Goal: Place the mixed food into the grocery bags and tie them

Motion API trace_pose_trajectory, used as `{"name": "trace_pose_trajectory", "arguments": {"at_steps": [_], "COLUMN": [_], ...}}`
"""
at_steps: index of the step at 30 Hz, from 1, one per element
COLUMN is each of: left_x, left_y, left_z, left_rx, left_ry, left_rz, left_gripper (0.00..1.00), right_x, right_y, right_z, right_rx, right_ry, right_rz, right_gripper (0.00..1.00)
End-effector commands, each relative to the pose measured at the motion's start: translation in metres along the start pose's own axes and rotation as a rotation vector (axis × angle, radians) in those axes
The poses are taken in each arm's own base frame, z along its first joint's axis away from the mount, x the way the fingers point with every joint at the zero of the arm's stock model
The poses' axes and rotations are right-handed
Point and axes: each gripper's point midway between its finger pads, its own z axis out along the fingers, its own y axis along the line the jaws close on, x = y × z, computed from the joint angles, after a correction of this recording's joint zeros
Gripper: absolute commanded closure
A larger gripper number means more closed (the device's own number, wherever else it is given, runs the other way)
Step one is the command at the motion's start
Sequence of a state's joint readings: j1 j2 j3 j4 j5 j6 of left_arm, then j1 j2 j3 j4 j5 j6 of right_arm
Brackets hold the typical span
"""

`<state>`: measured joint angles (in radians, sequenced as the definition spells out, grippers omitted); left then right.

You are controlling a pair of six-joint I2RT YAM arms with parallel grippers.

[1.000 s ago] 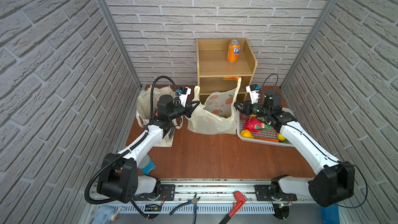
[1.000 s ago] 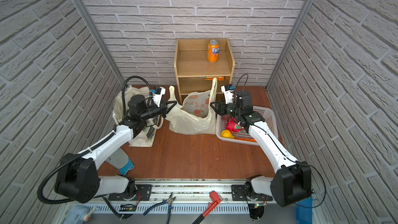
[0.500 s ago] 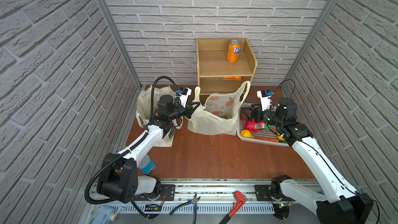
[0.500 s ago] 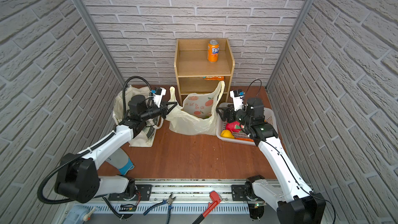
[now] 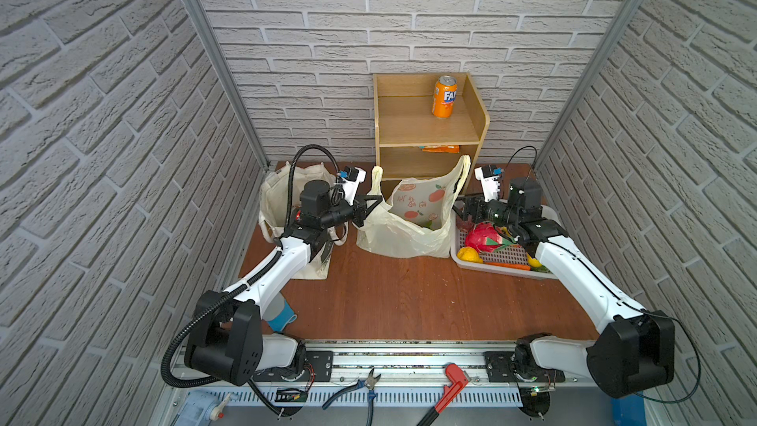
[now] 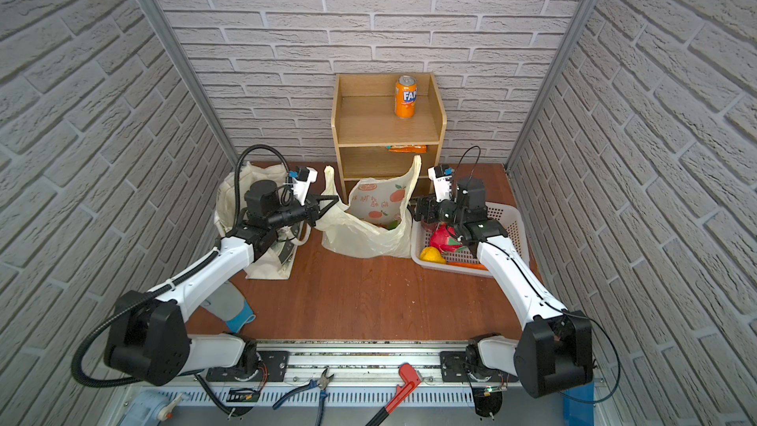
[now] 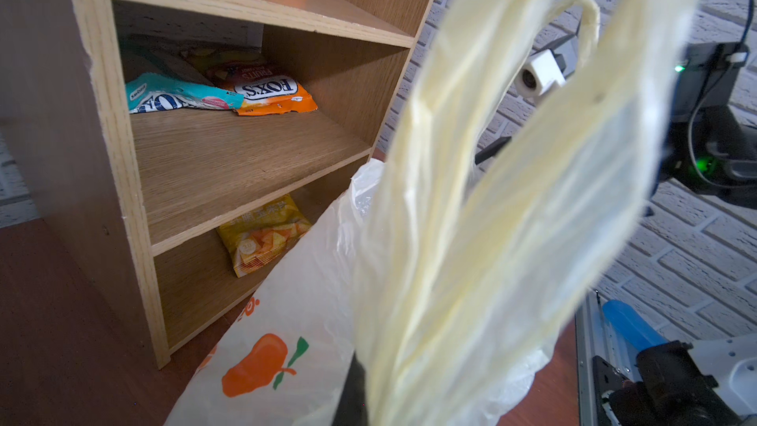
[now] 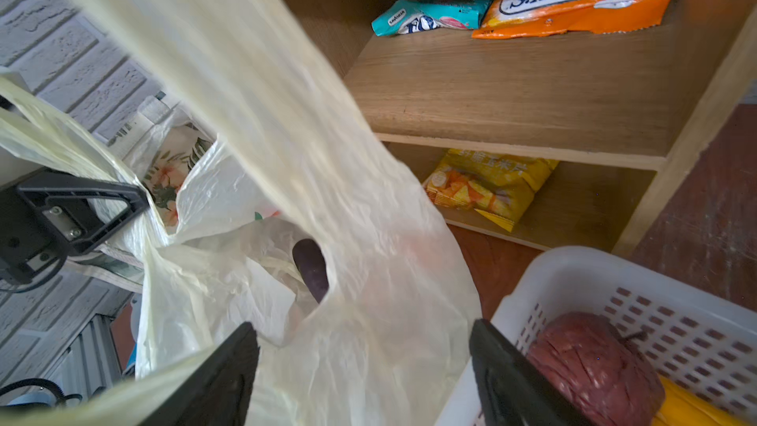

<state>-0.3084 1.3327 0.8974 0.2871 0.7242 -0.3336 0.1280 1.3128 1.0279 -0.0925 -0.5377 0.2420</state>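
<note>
Brown tabletop point(image 5: 409, 301) inside brick-pattern walls carries everything. Take the wooden shelf unit point(image 5: 426, 133) as your anchor. Directly in front of it slumps the pale-yellow plastic carrier bag point(image 5: 413, 219), flanked by the canvas tote point(image 5: 274, 194) on the left and the white basket point(image 5: 504, 269) of toy produce on the right. Your left gripper point(image 5: 375, 202) is clamped on the bag's rim, probably to hold its mouth open. Your right gripper point(image 5: 461, 207) stands wide and empty at the opposite handle. A dark aubergine point(image 8: 311, 268) lies inside the bag.

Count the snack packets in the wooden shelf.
3: teal foil packet and orange Fox's packet on the middle shelf, yellow crisp packet on the bottom; more may be hidden.
</note>
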Motion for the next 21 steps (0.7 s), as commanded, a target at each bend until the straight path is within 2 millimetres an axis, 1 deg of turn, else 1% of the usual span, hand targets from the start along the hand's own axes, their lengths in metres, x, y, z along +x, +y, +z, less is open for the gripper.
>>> {"name": "trace_pose_trajectory", "arguments": {"at_steps": [1,6,9,10,12,14,18,21], "left_x": [-0.017,-0.015,-0.015,-0.015,-0.014,-0.013,-0.014,-0.014], "left_y": [-0.005,-0.005,-0.005,-0.005,-0.005,-0.004,-0.004,-0.005], "left_z": [-0.001,0.000,-0.001,-0.001,-0.001,-0.001,0.000,0.000], "left_rx": [0.026,0.030,0.028,0.028,0.026,0.026,0.036,0.043], "left_ry": [-0.031,-0.024,-0.024,-0.023,-0.020,-0.019,-0.016,-0.015], "left_rz": [0.043,0.038,0.041,0.042,0.044,0.043,0.041,0.042], "left_gripper": [1.00,1.00,1.00,1.00,1.00,1.00,1.00,1.00], "right_x": [-0.035,-0.043,-0.040,-0.039,-0.036,-0.031,-0.030,-0.033], "right_y": [0.019,0.015,0.011,0.010,0.004,-0.003,-0.018,-0.018], "right_z": [-0.001,0.005,0.003,-0.001,-0.010,-0.023,-0.057,-0.080], "right_rx": [-0.090,-0.084,-0.060,-0.051,-0.001,0.068,0.180,0.205], "right_ry": [-0.102,-0.120,-0.111,-0.107,-0.105,-0.098,-0.144,-0.172], "right_rz": [-0.043,-0.037,-0.028,-0.027,-0.015,-0.009,-0.003,0.003], "right_gripper": [0.18,0.18,0.19,0.20,0.21,0.23,0.23,0.23]}}
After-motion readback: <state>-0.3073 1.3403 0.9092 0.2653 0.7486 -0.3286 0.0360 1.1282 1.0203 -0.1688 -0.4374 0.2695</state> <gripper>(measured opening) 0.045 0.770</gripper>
